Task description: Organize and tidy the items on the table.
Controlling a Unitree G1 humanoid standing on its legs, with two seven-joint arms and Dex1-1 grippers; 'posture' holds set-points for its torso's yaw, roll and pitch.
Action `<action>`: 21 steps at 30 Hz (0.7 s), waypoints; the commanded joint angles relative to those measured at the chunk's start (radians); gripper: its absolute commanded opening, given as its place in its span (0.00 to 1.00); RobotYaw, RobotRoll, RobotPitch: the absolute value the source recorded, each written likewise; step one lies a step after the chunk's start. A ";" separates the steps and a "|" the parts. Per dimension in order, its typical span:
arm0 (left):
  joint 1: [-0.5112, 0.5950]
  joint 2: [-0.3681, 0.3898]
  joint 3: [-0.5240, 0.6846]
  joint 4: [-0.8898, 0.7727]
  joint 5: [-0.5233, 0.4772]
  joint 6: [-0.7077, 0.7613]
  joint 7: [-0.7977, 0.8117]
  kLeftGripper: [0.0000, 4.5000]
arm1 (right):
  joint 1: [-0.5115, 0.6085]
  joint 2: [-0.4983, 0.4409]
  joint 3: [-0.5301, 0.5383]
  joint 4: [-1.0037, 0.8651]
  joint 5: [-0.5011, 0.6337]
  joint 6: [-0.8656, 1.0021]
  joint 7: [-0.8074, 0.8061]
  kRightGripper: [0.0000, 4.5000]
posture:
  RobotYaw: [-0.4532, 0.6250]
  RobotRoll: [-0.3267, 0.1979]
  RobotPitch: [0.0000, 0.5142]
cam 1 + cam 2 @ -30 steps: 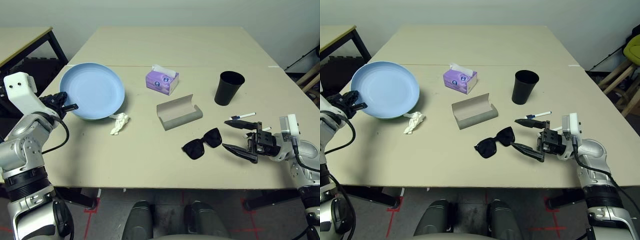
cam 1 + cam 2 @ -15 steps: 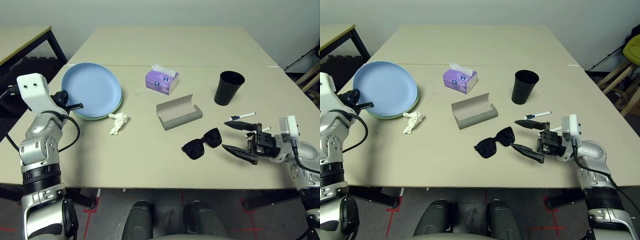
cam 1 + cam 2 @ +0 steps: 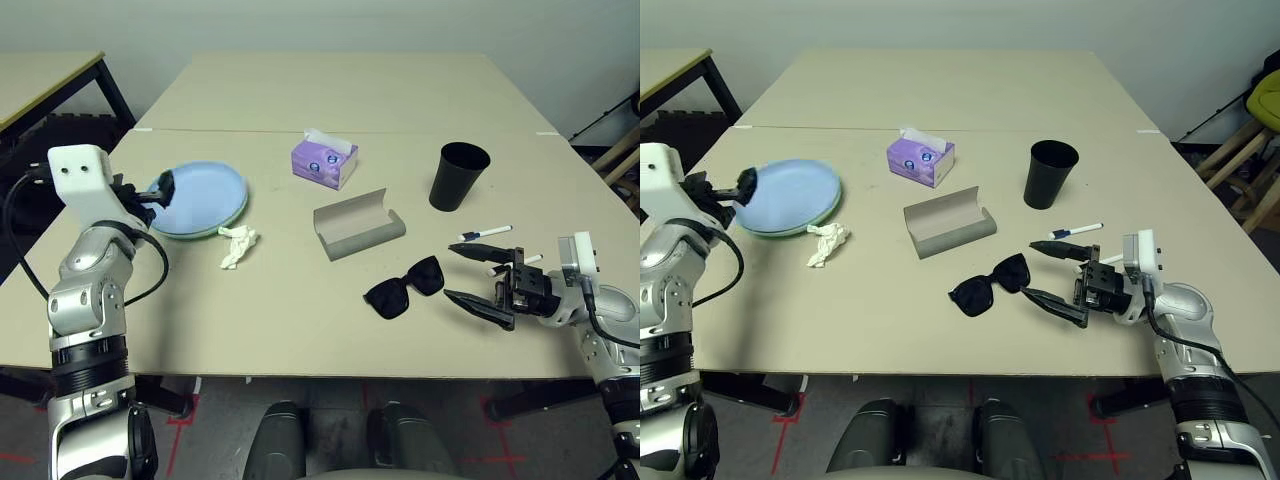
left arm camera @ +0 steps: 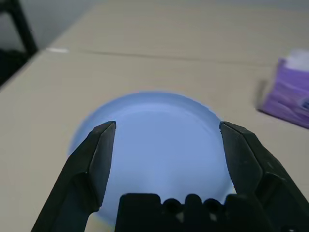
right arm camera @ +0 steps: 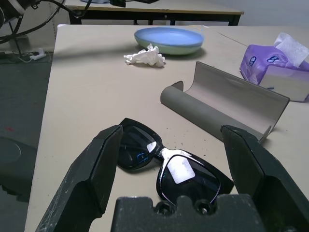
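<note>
The black sunglasses lie near the front edge of the counter, just ahead of the right gripper, whose jaws are spread wide and empty; the step in hand appears to be stacking the plates, the left gripper having just let go of the blue one, so the next move calls for moving that gripper to the crumpled tissue and closing on it. At the left edge, the left gripper hovers released over the light blue plate, stacked on the green one, with the crumpled tissue beside it; the black tumbler, pens and purple tissue box obstruct nothing

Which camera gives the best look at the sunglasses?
The right wrist view: the sunglasses lie close up, lenses and frame plain, between the open right tool. Both eye views show them small on the table.
</note>
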 commanded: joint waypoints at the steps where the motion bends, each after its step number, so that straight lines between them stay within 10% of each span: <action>1: 0.011 0.018 0.004 -0.059 -0.087 0.132 -0.058 0.99 | -0.006 0.002 -0.002 -0.014 0.007 0.003 -0.005 1.00 | 0.51 0.62 0.10; 13: 0.145 0.074 -0.080 -0.324 -0.322 0.451 -0.209 0.99 | -0.002 0.002 -0.009 -0.014 0.007 -0.004 -0.024 1.00 | 0.50 0.62 0.10; 21: 0.234 0.136 -0.204 -0.324 -0.178 0.315 -0.220 0.99 | -0.004 0.002 -0.009 -0.011 0.008 -0.003 -0.026 1.00 | 0.51 0.62 0.10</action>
